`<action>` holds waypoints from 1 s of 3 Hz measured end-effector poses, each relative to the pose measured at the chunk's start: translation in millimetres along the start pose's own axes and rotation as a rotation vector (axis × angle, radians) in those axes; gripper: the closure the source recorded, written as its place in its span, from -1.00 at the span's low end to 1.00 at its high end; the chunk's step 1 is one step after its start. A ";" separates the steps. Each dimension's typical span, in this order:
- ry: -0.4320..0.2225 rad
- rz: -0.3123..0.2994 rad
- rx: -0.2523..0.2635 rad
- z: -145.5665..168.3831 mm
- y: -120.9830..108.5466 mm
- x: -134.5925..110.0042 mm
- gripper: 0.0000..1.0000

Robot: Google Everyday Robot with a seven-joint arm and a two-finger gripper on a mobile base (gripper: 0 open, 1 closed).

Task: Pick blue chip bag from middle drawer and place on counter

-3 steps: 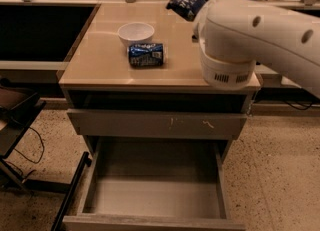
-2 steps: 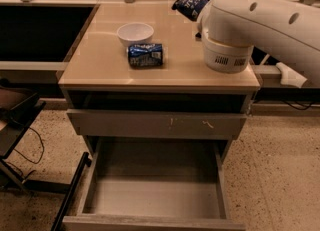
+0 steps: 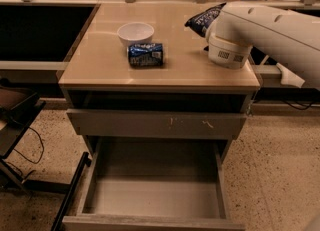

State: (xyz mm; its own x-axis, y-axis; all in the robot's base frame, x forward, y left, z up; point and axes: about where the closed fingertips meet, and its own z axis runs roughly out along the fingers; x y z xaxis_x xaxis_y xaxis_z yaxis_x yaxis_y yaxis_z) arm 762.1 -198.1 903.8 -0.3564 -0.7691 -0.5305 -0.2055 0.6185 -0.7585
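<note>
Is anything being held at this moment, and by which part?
Yes, the blue chip bag, by the right gripper. The blue chip bag juts from behind the white arm over the counter; the gripper is hidden behind that arm, so the hold point is unseen.

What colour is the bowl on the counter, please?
White, camera view; the bowl sits behind the blue can, left of the gripper over the counter.

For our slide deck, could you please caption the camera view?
Arm above the counter, gripper largely hidden beside the blue chip bag; middle drawer open and empty.
</note>
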 end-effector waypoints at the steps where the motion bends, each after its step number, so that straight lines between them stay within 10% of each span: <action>1: 0.019 0.019 -0.044 19.5 13.7 15.5 1.00; 3: 0.020 0.022 -0.052 21.5 16.9 16.5 0.19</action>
State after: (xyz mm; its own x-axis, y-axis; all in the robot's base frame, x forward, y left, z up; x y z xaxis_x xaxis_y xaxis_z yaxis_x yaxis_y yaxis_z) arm 772.4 -203.8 874.0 -0.3797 -0.7519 -0.5390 -0.2442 0.6434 -0.7255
